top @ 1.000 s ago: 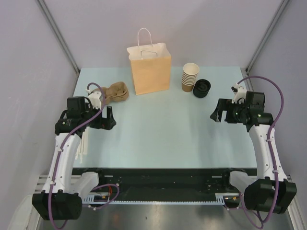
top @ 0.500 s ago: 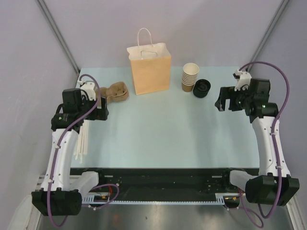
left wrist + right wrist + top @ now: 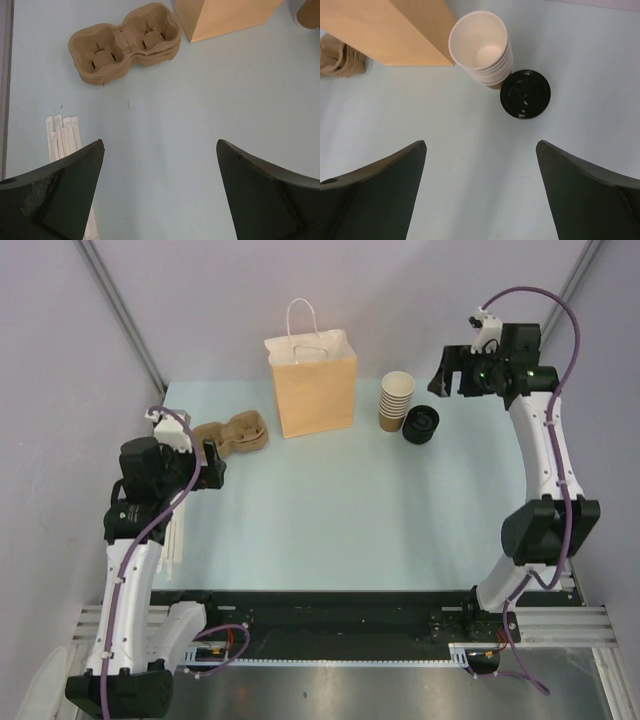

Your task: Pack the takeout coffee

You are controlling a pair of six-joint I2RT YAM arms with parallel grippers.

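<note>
Pale blue tabletop (image 3: 350,510), grey walls. Paper bag (image 3: 312,385) stands upright at the back, mouth up. Takeout coffee: no lidded cup shows in any view, only the lidless cup stack (image 3: 396,400) with black lids (image 3: 421,423) just beside it. Right tool (image 3: 481,144) is spread wide and empty, hovering above those two. Left tool (image 3: 160,145) is spread and empty near the pulp carrier (image 3: 125,42). Looks like the locate step. Go to the stack. Pinch the top lidless cup below the rim, keep it upright, lower it straight into the bag.
</note>
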